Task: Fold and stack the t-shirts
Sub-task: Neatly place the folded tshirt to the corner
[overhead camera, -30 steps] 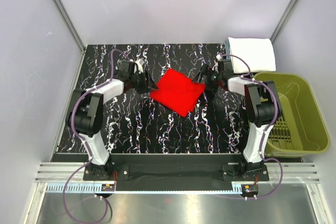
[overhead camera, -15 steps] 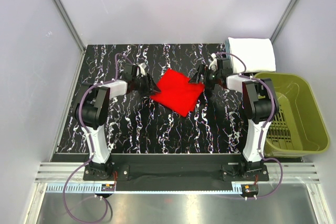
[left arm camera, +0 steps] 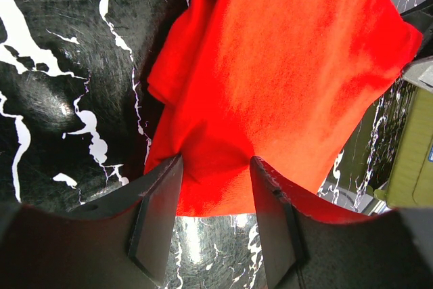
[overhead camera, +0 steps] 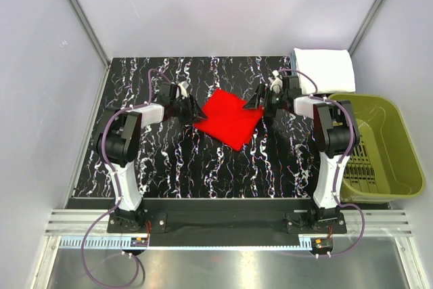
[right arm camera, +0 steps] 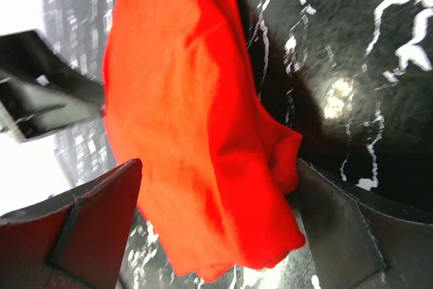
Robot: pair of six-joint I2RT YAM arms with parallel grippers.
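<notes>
One red t-shirt (overhead camera: 229,118), one folded white pile (overhead camera: 326,69), one green basket (overhead camera: 399,141), one marbled table (overhead camera: 169,164).

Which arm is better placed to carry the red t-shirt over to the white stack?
Right: the right gripper brackets the red t-shirt edge nearest the white stack; the left gripper sits opposite.

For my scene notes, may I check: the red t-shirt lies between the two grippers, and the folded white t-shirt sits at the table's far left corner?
Not quite: the folded white t-shirt sits at the far right corner, just beyond the olive-green basket, as the top external view shows. The red t-shirt does lie between the left gripper and right gripper.
</notes>
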